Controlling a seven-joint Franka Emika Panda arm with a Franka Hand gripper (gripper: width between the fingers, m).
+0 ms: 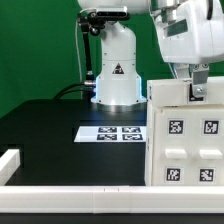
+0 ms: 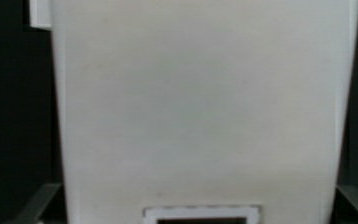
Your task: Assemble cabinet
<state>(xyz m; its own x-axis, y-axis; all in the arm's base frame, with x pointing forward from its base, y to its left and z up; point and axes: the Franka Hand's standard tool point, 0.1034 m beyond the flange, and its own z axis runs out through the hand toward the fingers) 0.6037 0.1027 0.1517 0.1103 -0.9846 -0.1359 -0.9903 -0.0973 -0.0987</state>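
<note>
The cabinet (image 1: 186,140) is a large white boxy body with black-and-white square tags on its front, standing at the exterior view's right. My gripper (image 1: 199,90) comes down from above onto its top edge, with the fingers set on either side of the top panel. In the wrist view the cabinet's white panel (image 2: 194,100) fills the frame between my dark fingers (image 2: 41,203), with a tag's edge (image 2: 202,214) showing on it. The gripper (image 2: 194,205) looks shut on the panel.
The marker board (image 1: 112,132) lies flat on the black table, just to the exterior view's left of the cabinet. A long low white bar (image 1: 70,190) runs along the table's front edge and turns up at the left (image 1: 10,163). The robot's base (image 1: 115,75) stands behind.
</note>
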